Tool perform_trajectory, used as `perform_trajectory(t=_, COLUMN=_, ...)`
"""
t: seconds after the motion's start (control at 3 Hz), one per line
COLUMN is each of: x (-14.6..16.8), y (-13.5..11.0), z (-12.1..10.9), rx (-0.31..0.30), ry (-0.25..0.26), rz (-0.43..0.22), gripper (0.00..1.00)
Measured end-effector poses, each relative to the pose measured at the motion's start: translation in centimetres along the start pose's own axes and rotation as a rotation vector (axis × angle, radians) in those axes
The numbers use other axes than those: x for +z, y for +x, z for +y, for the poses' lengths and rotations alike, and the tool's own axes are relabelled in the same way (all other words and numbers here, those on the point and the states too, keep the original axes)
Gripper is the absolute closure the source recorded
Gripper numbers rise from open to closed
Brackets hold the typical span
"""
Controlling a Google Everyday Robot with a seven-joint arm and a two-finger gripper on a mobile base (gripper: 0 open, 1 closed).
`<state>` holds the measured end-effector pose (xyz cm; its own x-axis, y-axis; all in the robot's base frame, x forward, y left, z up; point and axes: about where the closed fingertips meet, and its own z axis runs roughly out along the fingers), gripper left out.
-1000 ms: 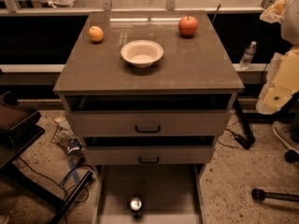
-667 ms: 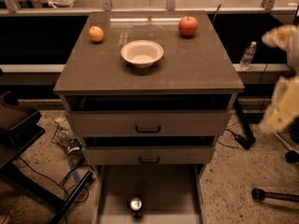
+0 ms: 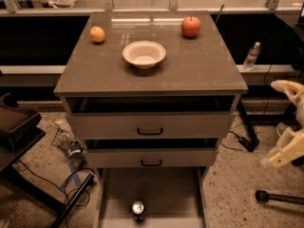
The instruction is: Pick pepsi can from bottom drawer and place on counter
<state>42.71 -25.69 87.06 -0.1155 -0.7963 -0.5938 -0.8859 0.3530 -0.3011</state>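
Observation:
The pepsi can (image 3: 138,209) stands upright on the floor of the open bottom drawer (image 3: 166,194), near its front edge, with its silver top showing. The counter (image 3: 190,70) is the grey-brown cabinet top above the drawers. My gripper (image 3: 289,120) is at the far right edge of the view, level with the upper drawers and well away from the can. Its two cream fingers (image 3: 285,152) are spread apart and hold nothing.
On the counter are a white bowl (image 3: 144,53), an orange (image 3: 97,34) and a red apple (image 3: 190,26). Two upper drawers with black handles (image 3: 150,130) are slightly open. A clear bottle (image 3: 251,56) stands on the right ledge. Cables and a dark stand lie at left.
My gripper has moved downward along the right edge, from counter height to drawer height. The can, drawers and counter items have not moved.

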Motion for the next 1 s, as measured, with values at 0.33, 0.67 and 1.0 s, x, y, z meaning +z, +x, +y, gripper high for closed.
perform_trajectory(t=0.33, x=2.4, y=2.9, z=1.1, rx=-0.004, ry=-0.031, rz=-0.055, gripper=0.0)
perform_trajectory(t=0.67, x=2.7, y=3.1, z=1.2, rx=-0.004, ry=-0.037, rz=-0.057, gripper=0.0)
perform_trajectory(t=1.0, x=3.5, y=3.3, z=1.5, rx=-0.009, ry=-0.044, rz=-0.076, gripper=0.0)
